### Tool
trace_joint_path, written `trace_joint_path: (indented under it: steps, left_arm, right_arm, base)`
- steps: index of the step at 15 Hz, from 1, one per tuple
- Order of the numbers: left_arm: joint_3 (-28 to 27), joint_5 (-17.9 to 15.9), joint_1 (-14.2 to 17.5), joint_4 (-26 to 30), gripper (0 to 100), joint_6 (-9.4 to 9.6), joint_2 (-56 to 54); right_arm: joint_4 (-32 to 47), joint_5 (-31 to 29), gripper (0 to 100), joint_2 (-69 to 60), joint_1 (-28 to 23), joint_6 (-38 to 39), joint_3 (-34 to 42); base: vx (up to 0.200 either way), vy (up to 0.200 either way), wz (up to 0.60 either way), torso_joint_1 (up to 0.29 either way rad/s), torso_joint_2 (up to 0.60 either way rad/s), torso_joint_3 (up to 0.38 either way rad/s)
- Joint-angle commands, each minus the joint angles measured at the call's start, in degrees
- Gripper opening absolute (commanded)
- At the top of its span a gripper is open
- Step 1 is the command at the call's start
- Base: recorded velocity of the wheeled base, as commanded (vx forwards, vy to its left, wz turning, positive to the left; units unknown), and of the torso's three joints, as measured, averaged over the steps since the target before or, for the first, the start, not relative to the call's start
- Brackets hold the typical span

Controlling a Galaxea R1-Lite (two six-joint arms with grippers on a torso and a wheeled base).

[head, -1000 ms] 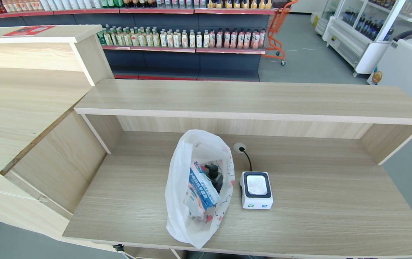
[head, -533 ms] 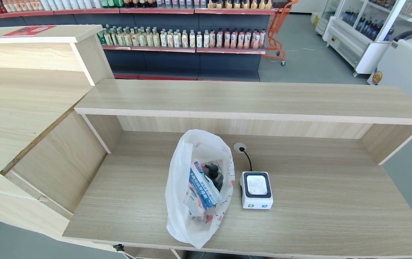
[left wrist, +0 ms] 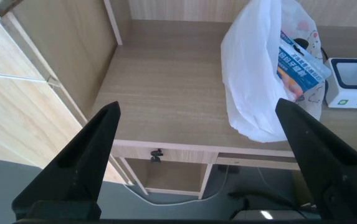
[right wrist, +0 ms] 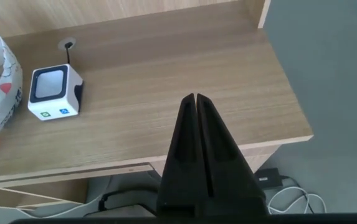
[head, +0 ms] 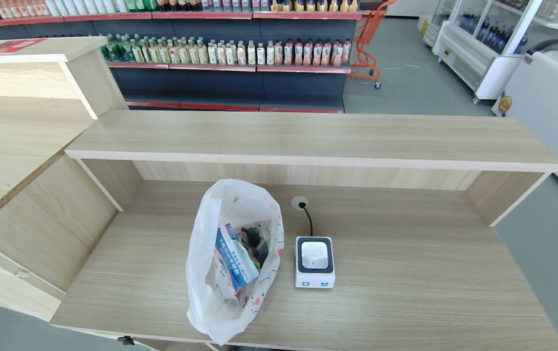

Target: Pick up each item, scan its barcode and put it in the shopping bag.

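Observation:
A white plastic shopping bag [head: 232, 258] stands open on the wooden counter [head: 405, 273], with a blue-and-white packet [head: 232, 261] and a dark pump bottle [head: 254, 241] inside. To its right sits the white barcode scanner [head: 315, 262], its black cable running to a hole in the counter. The bag [left wrist: 262, 68] and scanner [left wrist: 351, 81] also show in the left wrist view, where my left gripper [left wrist: 197, 155] hangs open off the counter's front edge. My right gripper [right wrist: 195, 109] is shut and empty, held above the counter's front edge, right of the scanner [right wrist: 55, 93].
A raised shelf [head: 308, 136] runs along the back of the counter, with side walls at both ends. A taller wooden unit [head: 15, 126] stands on the left. Store shelves of bottles [head: 230, 51] and fridges [head: 488, 44] lie beyond.
The whole head view has shifted: the bag, scanner and counter sit further left and slightly lower in the picture. The things themselves have not moved on the counter.

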Motion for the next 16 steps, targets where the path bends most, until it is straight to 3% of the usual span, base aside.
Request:
trace_joint_path:
  steps: [1, 6, 16]
  left_arm:
    - [0.00, 0.04, -0.05, 0.00, 100, 0.08, -0.02]
    - [0.00, 0.04, -0.05, 0.00, 100, 0.17, 0.15]
    - [0.00, 0.04, -0.05, 0.00, 100, -0.01, -0.02]
  right_arm:
    - [0.01, 0.01, 0, 0.20, 0.00, -0.02, 0.00]
    - [0.01, 0.01, 0, 0.20, -0.09, -0.02, 0.00]
    - [0.01, 0.01, 0, 0.20, 0.00, -0.02, 0.00]
  base:
    - [0.000, 0.000, 0.00, 0.000, 0.00, 0.000]
    - [0.160, 0.000, 0.00, -0.003, 0.00, 0.001]
    - [0.000, 0.000, 0.00, 0.000, 0.00, 0.000]
